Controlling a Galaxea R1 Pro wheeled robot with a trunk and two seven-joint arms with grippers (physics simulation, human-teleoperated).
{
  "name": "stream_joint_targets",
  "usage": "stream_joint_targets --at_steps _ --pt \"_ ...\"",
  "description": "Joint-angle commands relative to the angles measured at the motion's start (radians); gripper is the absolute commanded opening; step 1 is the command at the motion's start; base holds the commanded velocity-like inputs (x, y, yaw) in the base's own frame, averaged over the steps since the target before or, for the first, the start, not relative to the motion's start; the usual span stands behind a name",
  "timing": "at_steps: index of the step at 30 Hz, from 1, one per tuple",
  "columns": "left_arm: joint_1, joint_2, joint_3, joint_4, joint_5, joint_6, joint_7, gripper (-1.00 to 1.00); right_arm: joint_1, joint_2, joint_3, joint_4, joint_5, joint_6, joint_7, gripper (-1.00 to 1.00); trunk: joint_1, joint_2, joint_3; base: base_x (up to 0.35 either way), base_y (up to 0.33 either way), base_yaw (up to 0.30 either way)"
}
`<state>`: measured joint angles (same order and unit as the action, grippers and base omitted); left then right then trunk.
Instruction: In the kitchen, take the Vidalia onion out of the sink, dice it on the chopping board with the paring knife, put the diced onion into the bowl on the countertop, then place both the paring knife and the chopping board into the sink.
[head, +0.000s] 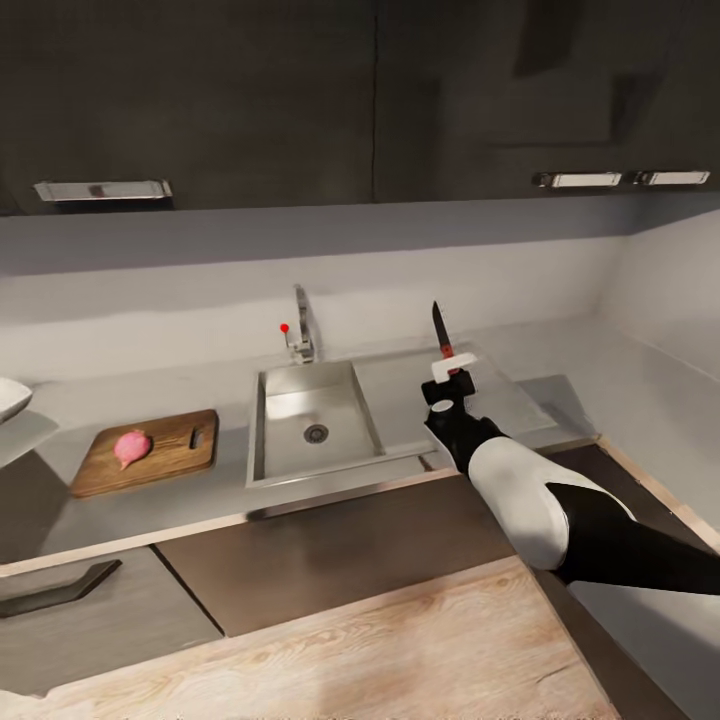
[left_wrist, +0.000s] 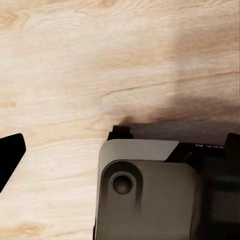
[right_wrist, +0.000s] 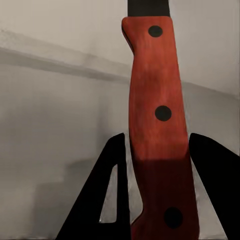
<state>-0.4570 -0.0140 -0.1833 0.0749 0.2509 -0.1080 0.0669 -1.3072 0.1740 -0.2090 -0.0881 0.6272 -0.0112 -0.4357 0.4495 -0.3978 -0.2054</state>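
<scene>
Right gripper (head: 452, 377) clamped on the paring knife (head: 440, 335) — blade upright over the drainboard, right of the sink (head: 312, 415) basin — onion (head: 132, 447) on the chopping board (head: 148, 452) far left.

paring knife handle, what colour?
Reddish-brown with dark rivets; the paring knife handle shows best in the right wrist view, held in the right end effector.

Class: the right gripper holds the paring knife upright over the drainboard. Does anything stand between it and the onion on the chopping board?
Nothing upright blocks it. Between the paring knife in the right gripper and the Vidalia onion on the chopping board lies the open sink; its tap stands behind.
</scene>
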Motion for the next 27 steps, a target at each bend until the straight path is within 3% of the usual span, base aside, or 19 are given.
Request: stream_joint_targets --at_steps 1,7,17,19,24,27 --pt "-0.002 -0.001 -0.008 0.005 0.008 -0.007 0.001 1.0 -0.001 0.001 -0.007 0.005 0.011 -0.001 -0.003 -1.0 0.0 -0.002 -0.002 -0.085 0.29 0.0" --pt "-0.002 -0.001 -0.008 0.005 0.008 -0.007 0.001 1.0 -0.001 0.001 -0.007 0.029 0.094 0.002 0.001 -1.0 0.0 -0.002 -0.002 -0.103 0.288 0.0" --pt "-0.002 -0.001 -0.008 0.005 0.008 -0.007 0.001 1.0 -0.001 0.001 -0.007 0.065 0.122 0.002 0.004 -1.0 0.0 -0.002 -0.002 -0.113 0.286 0.0" --pt "-0.002 -0.001 -0.008 0.005 0.008 -0.007 0.001 1.0 -0.001 0.001 -0.007 0.068 0.163 0.002 0.005 -1.0 0.0 -0.002 -0.002 -0.111 0.286 0.0" --pt "-0.002 -0.001 -0.008 0.005 0.008 -0.007 0.001 1.0 0.003 0.001 -0.007 0.069 0.188 0.007 0.004 -1.0 0.0 -0.002 -0.002 -0.11 0.286 0.0" --pt "-0.002 -0.002 -0.008 0.005 0.008 -0.007 0.001 1.0 0.006 0.001 -0.007 0.069 0.264 0.008 -0.004 -1.0 0.0 -0.002 -0.002 -0.104 0.274 0.0"
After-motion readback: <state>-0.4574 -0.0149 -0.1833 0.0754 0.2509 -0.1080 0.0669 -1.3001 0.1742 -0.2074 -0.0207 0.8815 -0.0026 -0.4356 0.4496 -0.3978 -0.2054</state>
